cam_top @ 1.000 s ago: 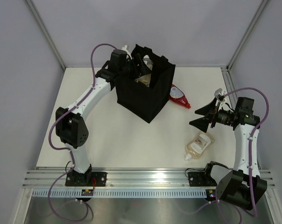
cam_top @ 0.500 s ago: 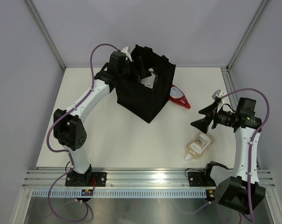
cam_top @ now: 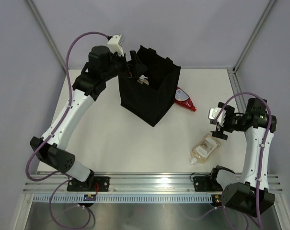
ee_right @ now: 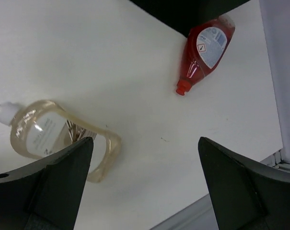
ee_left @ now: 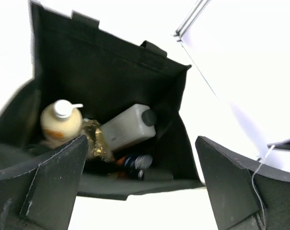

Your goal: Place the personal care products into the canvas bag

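Canvas bag (cam_top: pixel 149 91) stands upright, mouth open, at the back centre of the table (cam_top: pixel 116 139).

Inside, per left wrist view:
- cream bottle with white cap (ee_left: pixel 61 122), against the left wall
- clear bottle with dark cap (ee_left: pixel 130 127), lying across the middle
- gold crinkled item (ee_left: pixel 94 141) between the two
- something small below them, too dark to name

Left gripper (ee_left: pixel 142 177) hangs over the bag mouth, jaws spread wide, holding nothing.

Still out on the table:
- Red squeeze bottle (ee_right: pixel 205 50) lies flat just beside the bag's right side, cap toward the front.
- Amber-liquid bottle (cam_top: pixel 204 147) lies flat near the front right.

Right gripper (ee_right: pixel 145 177) is above the amber-liquid bottle, jaws wide apart, empty.

Bare table runs from the bag to the front rail on the left.
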Controlling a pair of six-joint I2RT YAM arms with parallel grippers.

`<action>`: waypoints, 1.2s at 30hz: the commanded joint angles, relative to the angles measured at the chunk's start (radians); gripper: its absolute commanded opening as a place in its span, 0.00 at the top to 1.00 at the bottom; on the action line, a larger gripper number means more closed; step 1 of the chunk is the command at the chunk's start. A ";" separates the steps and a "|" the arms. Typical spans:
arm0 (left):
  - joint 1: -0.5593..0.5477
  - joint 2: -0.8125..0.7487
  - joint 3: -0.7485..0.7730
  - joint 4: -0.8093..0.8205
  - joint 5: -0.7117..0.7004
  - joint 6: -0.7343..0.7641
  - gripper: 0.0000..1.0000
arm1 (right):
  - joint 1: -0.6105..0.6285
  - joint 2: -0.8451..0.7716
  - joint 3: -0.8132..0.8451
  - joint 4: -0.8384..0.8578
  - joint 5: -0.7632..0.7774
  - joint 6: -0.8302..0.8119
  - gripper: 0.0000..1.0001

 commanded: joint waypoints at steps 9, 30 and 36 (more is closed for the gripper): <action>0.073 -0.523 -0.305 -0.090 -0.106 0.208 0.01 | 0.037 -0.082 -0.299 -0.142 0.528 -0.638 0.00; 0.074 -0.992 -0.893 -0.159 -0.267 0.100 0.01 | 0.450 0.233 -0.440 0.375 0.655 -0.177 0.01; 0.074 -0.987 -0.954 -0.104 -0.213 0.037 0.01 | 0.510 0.337 -0.437 0.436 0.691 -0.076 0.01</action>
